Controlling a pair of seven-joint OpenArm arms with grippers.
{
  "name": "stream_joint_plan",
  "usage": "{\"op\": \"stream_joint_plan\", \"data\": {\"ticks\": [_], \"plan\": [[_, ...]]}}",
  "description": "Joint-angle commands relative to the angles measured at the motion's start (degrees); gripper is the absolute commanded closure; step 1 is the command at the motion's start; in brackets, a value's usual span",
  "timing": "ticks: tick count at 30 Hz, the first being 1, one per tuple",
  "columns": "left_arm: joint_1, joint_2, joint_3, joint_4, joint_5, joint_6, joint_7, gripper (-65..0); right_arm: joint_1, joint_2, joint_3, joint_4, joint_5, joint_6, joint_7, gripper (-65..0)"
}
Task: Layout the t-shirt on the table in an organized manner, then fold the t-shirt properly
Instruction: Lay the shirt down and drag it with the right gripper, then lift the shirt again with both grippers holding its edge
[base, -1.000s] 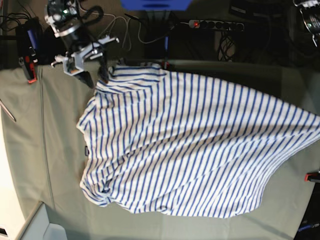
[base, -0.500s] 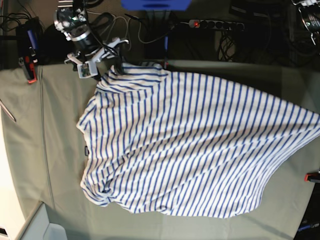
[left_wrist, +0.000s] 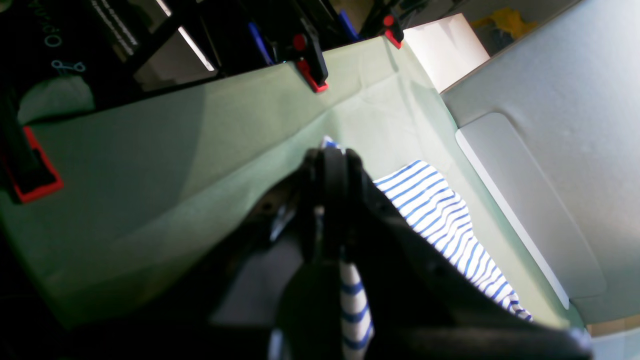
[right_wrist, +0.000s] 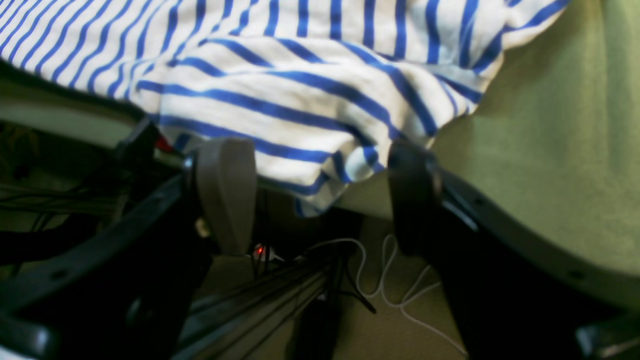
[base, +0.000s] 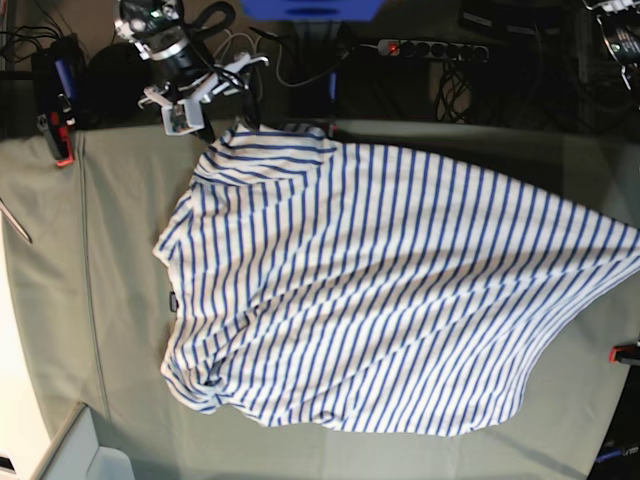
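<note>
The t-shirt (base: 380, 290), white with blue stripes, lies spread and creased on the table (base: 100, 250). My right gripper (base: 213, 112) is open at the table's far edge, by the shirt's far-left corner. In the right wrist view its fingers (right_wrist: 225, 190) stand on either side of a shirt (right_wrist: 300, 110) edge that hangs over the table (right_wrist: 550, 125) rim, without pinching it. My left gripper (left_wrist: 330, 162) is shut on a bunched piece of the t-shirt (left_wrist: 430, 210) above the table (left_wrist: 150, 165). It is outside the base view, where the shirt runs to the right edge.
Red-and-black clamps (base: 60, 140) (base: 625, 352) (left_wrist: 312, 75) grip the table's edges. A power strip (base: 430, 47) and cables lie beyond the far edge. A pale grey panel (left_wrist: 530, 200) borders the table in the left wrist view.
My right gripper has moved to the right and toward the table's far edge, along the shirt's far-left corner, and has opened wider. The shirt has barely shifted.
</note>
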Motion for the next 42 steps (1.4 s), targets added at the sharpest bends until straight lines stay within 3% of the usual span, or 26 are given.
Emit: {"op": "stream_joint_plan", "data": {"ticks": [1,10,12,16,20,23,27,31,34,37,42], "plan": [[0.0,-1.2,-0.5,0.8,-0.3,-0.3,-1.7,-0.2,-0.3,-0.2,-0.1,0.0,0.7,1.4,1.1,-41.9],[0.0,-1.2,-0.5,0.8,-0.3,-0.3,-1.7,-0.2,1.8,-0.3,-0.2,-3.4,0.7,1.4,1.4,-41.5],[0.1,-1.2,-0.5,0.8,-0.3,-0.3,-1.6,-0.2,2.2,-0.8,-0.2,-3.6,0.7,1.4,1.4,-38.1],[0.1,-1.1,-0.5,0.8,-0.3,-0.3,-1.6,-0.2,2.9,-1.0,-0.4,-4.1,0.7,1.4,1.2,-23.9],[0.4,-1.1,-0.5,0.8,-0.3,-0.3,-1.6,-0.2,2.5,-1.0,-0.5,-4.1,0.7,1.4,1.4,0.0],[0.8,-1.1,-0.5,0.8,-0.3,-0.3,-1.6,-0.2,0.8,-0.8,0.6,-2.0,1.0,1.4,1.6,0.0],[0.9,-0.2,-0.5,0.7,-0.3,-0.3,-1.6,-0.2,-3.5,-0.6,4.7,3.4,8.6,1.4,5.6,0.0],[1.5,0.9,-0.4,0.7,-0.3,-0.3,-0.6,-0.2,-7.6,0.2,8.6,10.4,12.3,1.4,7.8,0.0],[1.8,1.7,-0.1,1.0,-0.3,-0.3,3.9,-0.2,-9.9,1.2,9.3,13.6,13.3,1.8,8.1,0.0],[2.1,2.1,-0.6,0.8,-0.3,-0.3,7.4,-0.2,-11.8,1.3,9.5,15.3,13.3,4.7,8.1,0.0],[6.6,2.5,-0.8,0.9,-0.3,-0.3,8.2,-0.2,-14.0,1.3,9.3,15.3,13.2,5.6,8.1,0.0]]}}
